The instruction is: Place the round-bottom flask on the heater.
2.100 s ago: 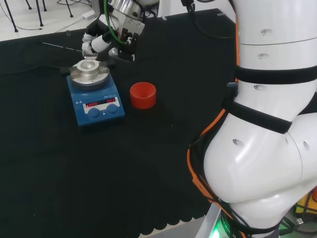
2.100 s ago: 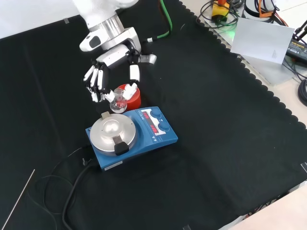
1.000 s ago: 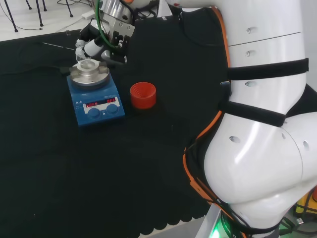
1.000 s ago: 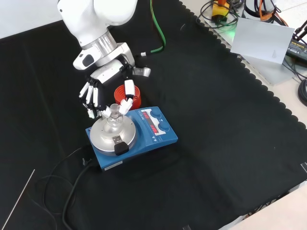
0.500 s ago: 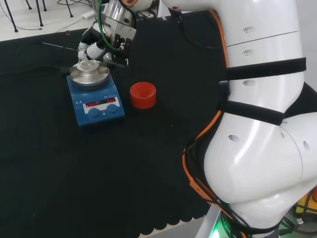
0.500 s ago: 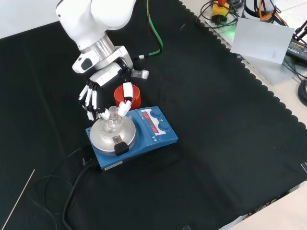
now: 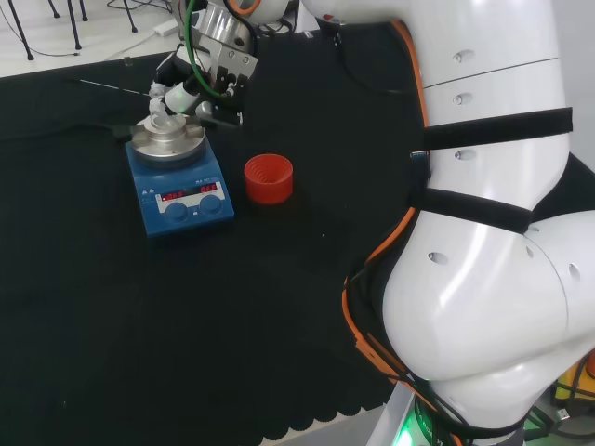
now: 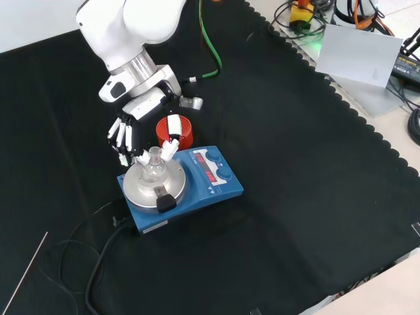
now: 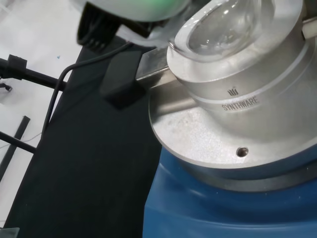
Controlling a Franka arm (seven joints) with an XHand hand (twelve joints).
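Round-bottom flask [image 8: 155,172] is held bulb-down just above the dished metal block on top of the heater [image 8: 178,186], neck up, the cup shape there to keep the round base from rolling. Hand [image 8: 141,141] is right over it; fingers [image 8: 172,129] curl round the neck w/ thumb opposite, pinching it upright, not let go yet by the look of it. Red ribbed stand [image 7: 269,178] is empty, just beside the heater on the table [image 8: 315,197]. Count: 1 flask, 1 heater, 1 stand, 1 hand.
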